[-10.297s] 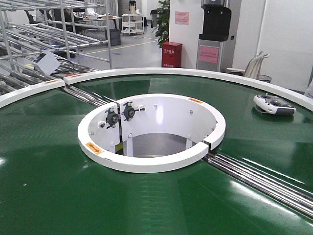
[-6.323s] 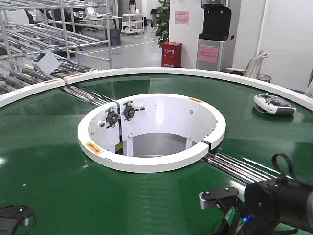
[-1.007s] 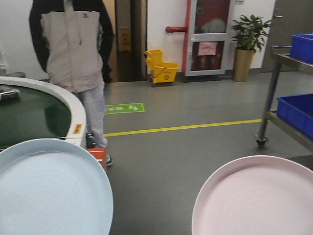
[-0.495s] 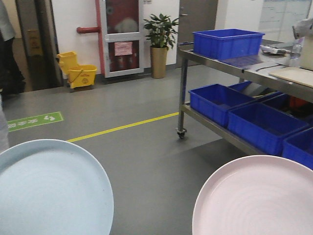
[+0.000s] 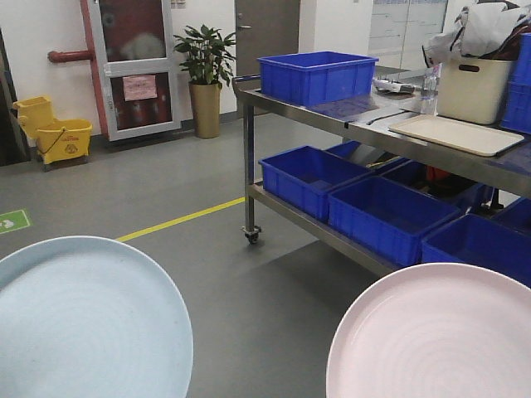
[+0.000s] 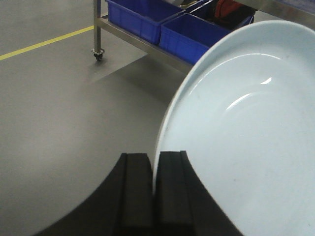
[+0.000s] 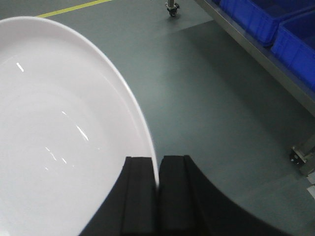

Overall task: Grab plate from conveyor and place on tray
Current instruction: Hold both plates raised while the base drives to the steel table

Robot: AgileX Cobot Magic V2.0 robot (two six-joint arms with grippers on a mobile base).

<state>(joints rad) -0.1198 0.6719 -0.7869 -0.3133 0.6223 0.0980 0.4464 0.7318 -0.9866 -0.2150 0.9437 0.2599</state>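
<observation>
Two plates are held up over the grey floor, one in each arm. The pink plate (image 5: 431, 332) fills the lower right of the front view. It is carried in the air, its rim pinched between the two black fingers of the right gripper (image 7: 157, 179), which are clamped tight on it. At lower left, well apart from it, the pale blue plate (image 5: 83, 323) is pinched by its rim in the same way by the left gripper (image 6: 153, 172).

Ahead and to the right stands a steel trolley (image 5: 248, 166) on castors. On its top shelf lies the cream tray (image 5: 456, 134), flat, with a tall cream bin (image 5: 473, 87) just behind it and a blue crate (image 5: 319, 76) to its left. More blue crates (image 5: 390, 215) fill the lower shelf. A yellow line (image 5: 182, 218) crosses the floor. A potted plant (image 5: 205, 79) and a yellow mop bucket (image 5: 54, 137) stand by the far wall.
</observation>
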